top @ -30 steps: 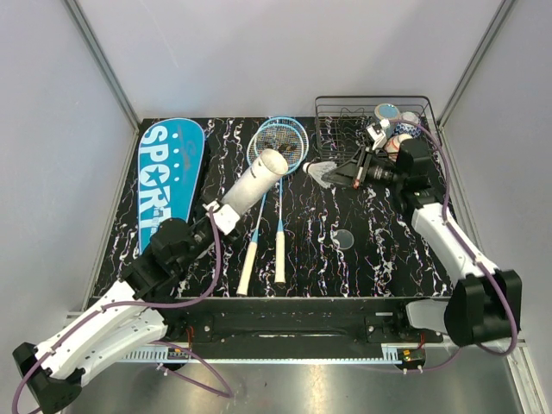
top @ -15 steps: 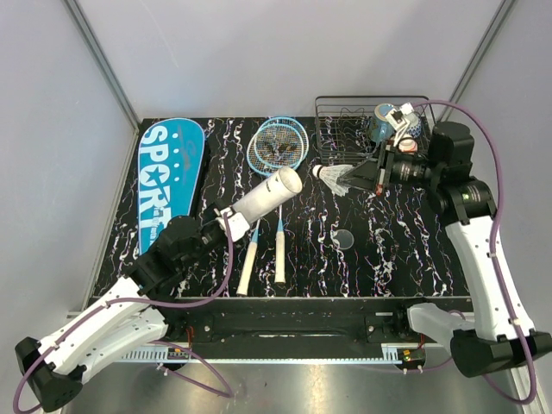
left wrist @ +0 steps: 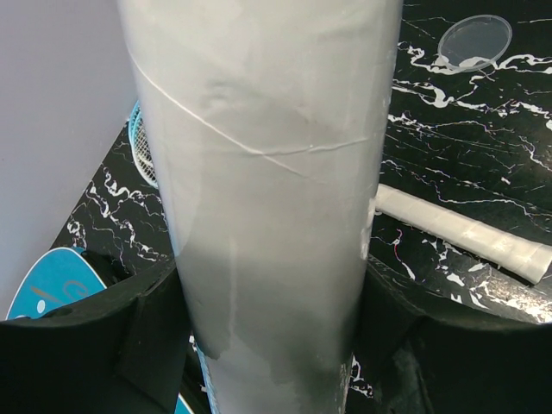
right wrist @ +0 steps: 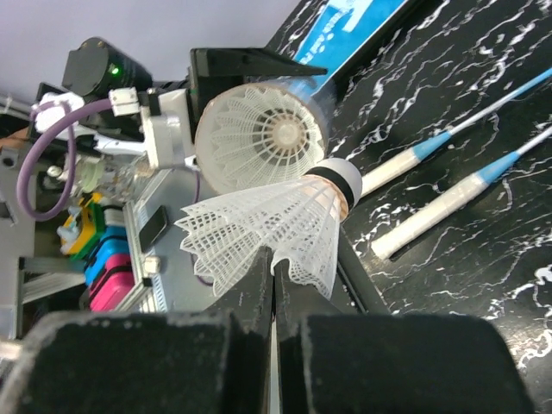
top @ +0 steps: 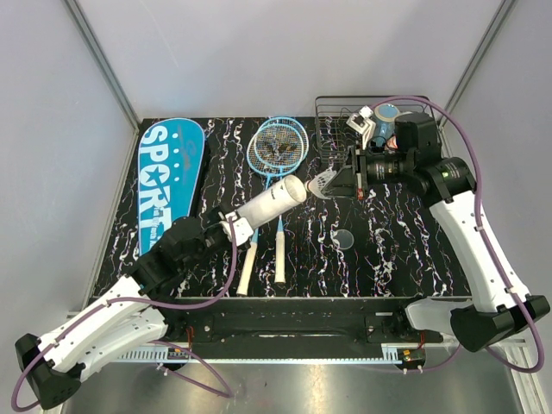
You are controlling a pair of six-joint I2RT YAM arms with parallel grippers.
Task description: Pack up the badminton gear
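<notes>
As the left tool clenched the lower end of the white tube, which was tilted up above the table, we saw the right tool pinched on the skirt of a shuttlecock. Its cork was just beside the tube's open mouth; we could not tell whether they touched. Two rackets lay on the table beneath, and the teal bag lay at the far left.

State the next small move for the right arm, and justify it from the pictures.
Probably ease the right gripper toward the tube so its shuttlecock goes in cork first. The left gripper holds the tube's open mouth facing it, and the cork sits just short of that mouth.
</notes>
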